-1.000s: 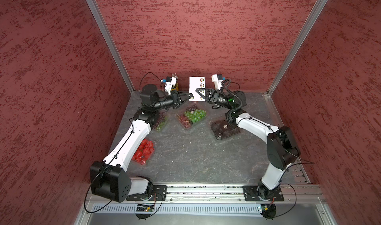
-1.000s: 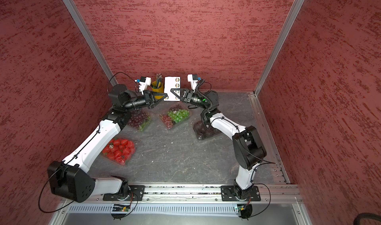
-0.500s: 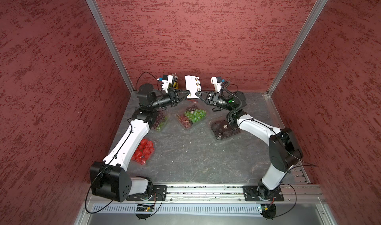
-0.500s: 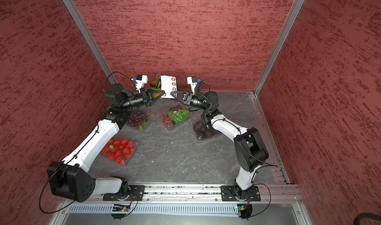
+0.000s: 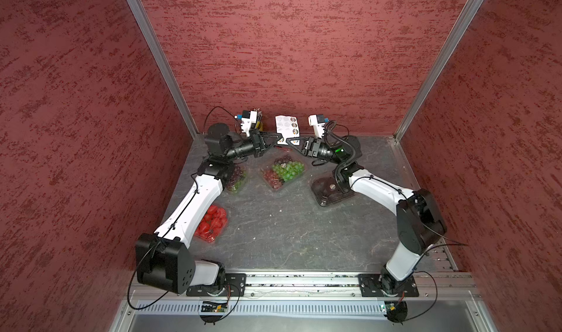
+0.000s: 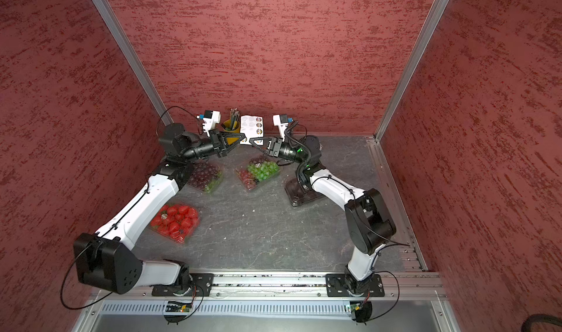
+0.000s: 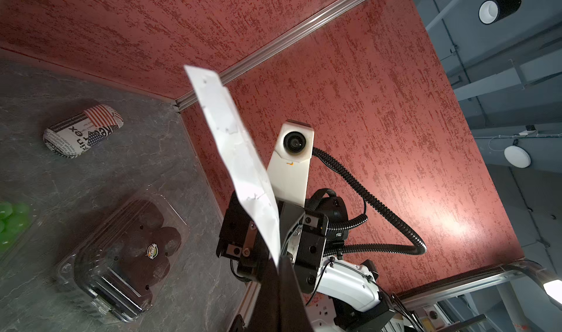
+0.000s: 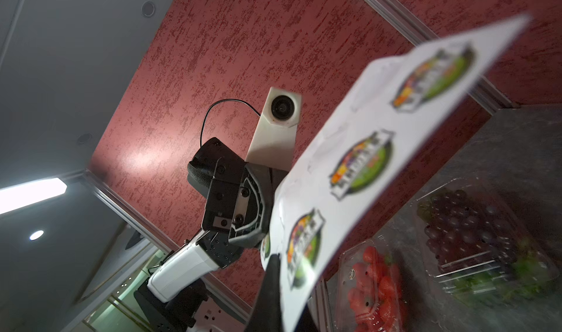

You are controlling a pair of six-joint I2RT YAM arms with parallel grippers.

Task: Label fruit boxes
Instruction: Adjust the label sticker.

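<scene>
A white sticker sheet [image 5: 286,126] [image 6: 251,126] hangs upright in the air near the back wall. My left gripper [image 5: 281,139] [image 7: 278,263] is shut on its lower edge. My right gripper [image 5: 290,141] [image 8: 273,260] faces it and is shut on the same lower edge, beside a sticker. On the floor below lie the fruit boxes: green-and-red grapes [image 5: 284,171], dark red grapes [image 6: 205,174], strawberries [image 6: 176,221] and a box of dark fruit in a black tray [image 5: 331,190], partly under my right arm. Round labels show on the strawberry, green-grape and dark-fruit lids.
A yellow pencil cup [image 6: 230,127] stands against the back wall, just behind my left gripper. A newspaper-print case [image 7: 82,133] lies near the far right corner. Red walls enclose the table on three sides. A metal rail [image 5: 304,280] runs along the front.
The sheet has stayed up in my left gripper, at about the same height. My right gripper has moved in to its lower edge and closed on it.
</scene>
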